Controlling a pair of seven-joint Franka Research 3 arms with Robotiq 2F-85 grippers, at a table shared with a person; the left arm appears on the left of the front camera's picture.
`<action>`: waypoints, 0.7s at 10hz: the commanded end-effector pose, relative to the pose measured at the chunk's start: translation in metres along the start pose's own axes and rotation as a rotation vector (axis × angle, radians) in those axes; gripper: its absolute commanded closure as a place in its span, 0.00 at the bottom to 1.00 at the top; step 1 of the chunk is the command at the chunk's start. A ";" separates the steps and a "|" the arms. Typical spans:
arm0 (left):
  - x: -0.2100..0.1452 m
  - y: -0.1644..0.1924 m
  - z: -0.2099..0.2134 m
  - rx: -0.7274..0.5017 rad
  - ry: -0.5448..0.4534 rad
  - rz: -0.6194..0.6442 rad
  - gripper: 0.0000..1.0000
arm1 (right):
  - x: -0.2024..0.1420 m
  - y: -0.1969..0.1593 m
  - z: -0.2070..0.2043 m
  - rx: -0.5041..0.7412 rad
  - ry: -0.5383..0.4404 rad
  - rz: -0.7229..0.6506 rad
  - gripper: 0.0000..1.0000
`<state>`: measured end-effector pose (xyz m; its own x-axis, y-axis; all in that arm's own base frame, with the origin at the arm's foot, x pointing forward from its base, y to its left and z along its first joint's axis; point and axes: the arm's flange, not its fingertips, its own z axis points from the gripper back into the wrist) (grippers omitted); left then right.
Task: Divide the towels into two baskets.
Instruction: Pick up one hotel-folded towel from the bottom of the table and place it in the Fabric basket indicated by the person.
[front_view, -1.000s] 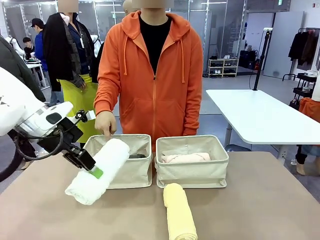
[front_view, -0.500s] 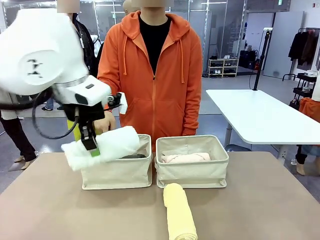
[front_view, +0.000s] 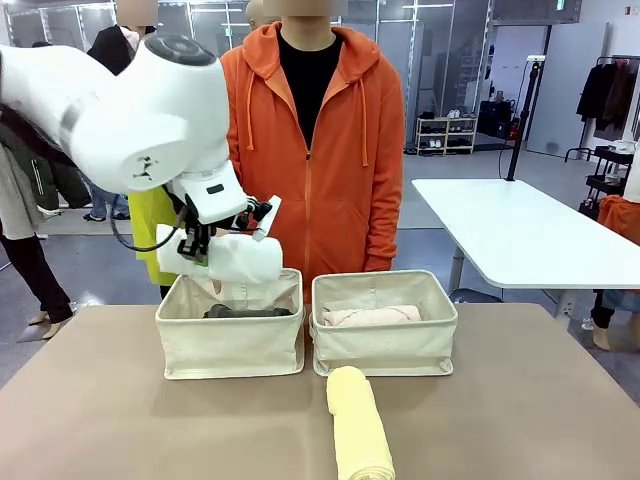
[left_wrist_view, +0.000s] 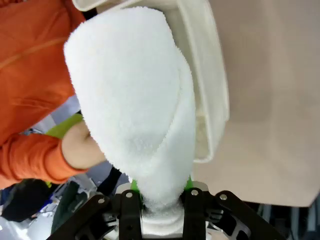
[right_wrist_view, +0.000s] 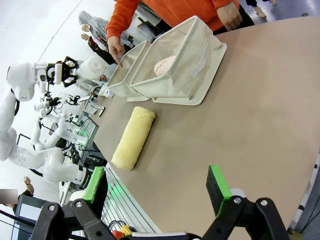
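The left basket (front_view: 230, 345) stood at the tabletop's (front_view: 520, 400) far edge with the white towel (front_view: 243, 259) hanging over it, clamped in the left gripper (left_wrist_view: 160, 186). The step looked like placing, and next it needed lowering and release. The right gripper (right_wrist_view: 156, 186) gaped empty.

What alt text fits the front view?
The left gripper holds a rolled white towel above the left basket, where a dark grey towel lies. The right basket holds a pink-beige towel, a yellow towel lies on the table in front of it, and a person in an orange hoodie stands behind.
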<state>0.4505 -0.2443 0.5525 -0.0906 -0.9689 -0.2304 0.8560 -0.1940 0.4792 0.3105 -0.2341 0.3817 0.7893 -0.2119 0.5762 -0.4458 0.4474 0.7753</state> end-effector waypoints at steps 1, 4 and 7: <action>0.000 0.017 -0.033 0.014 -0.093 0.061 0.68 | 0.000 0.002 -0.002 -0.004 -0.018 0.009 0.00; -0.004 0.019 -0.078 -0.018 -0.128 0.160 0.68 | 0.000 0.002 -0.002 -0.004 -0.018 0.009 0.00; -0.004 0.022 -0.111 -0.082 -0.177 0.171 0.45 | 0.000 0.002 -0.002 -0.004 -0.018 0.009 0.00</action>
<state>0.5183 -0.2292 0.4657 -0.0117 -0.9993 -0.0359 0.9079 -0.0257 0.4185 0.3105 -0.2341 0.3816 0.7894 -0.2120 0.5761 -0.4457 0.4474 0.7753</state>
